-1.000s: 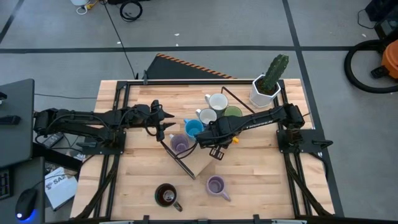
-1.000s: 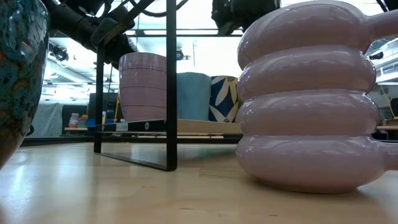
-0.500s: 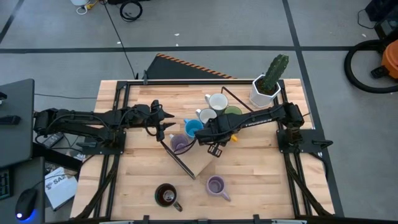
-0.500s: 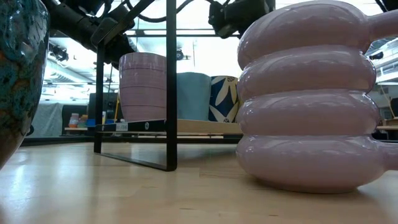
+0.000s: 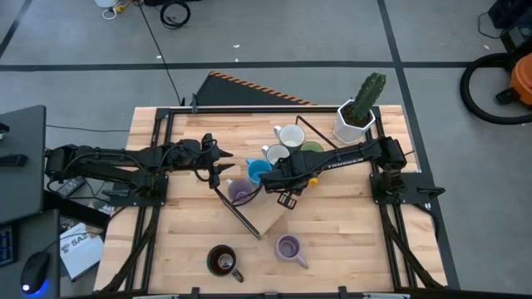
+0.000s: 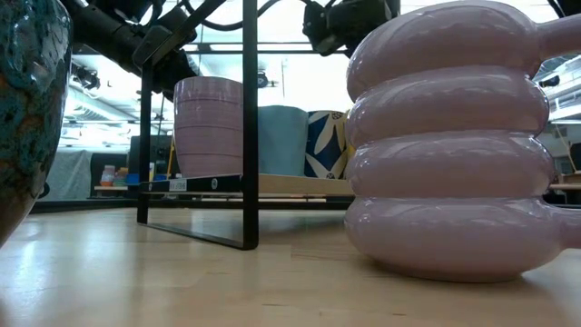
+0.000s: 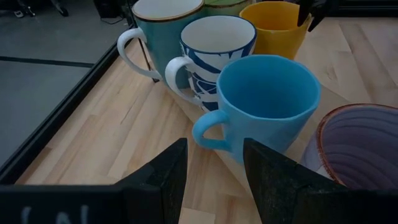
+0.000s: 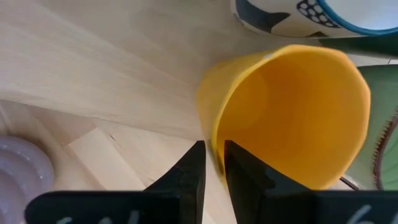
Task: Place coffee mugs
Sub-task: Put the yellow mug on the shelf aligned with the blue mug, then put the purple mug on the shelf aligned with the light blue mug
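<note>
Orange mug (image 8: 292, 112), glossy yellow-orange and empty, upright in a tight cluster at the middle of the table (image 5: 349, 241). It stands beside the green mug (image 5: 312, 150) and the blue-and-white patterned mug (image 5: 276, 154).

Mugs, eight in all:
- Six in the cluster: the orange, green and patterned ones, a white mug (image 5: 289, 135), a bright blue mug (image 5: 258, 171) and a lilac mug (image 5: 239, 193).
- Two apart at the near edge: a ribbed lilac mug (image 5: 288, 247) and a dark mug (image 5: 222, 261).

Other items: one white pot (image 5: 351, 124) holding a cactus at the far right corner, and one black wire frame (image 5: 241, 218) running past the cluster.

Arms, two:
- The right gripper (image 8: 213, 148) is at the rim of the orange mug, straddling its wall. Whether it grips or has let go cannot be told.
- The left gripper (image 7: 214, 165) is partly open and empty, well above the table and facing the blue mug from just beside it.

Change over the last second: the right gripper has shifted a little toward the blue mug, seen in the low view as a dark shape sliding sideways at the top. The orange mug has shifted with it; all the other mugs and the left arm have kept their places.
</note>
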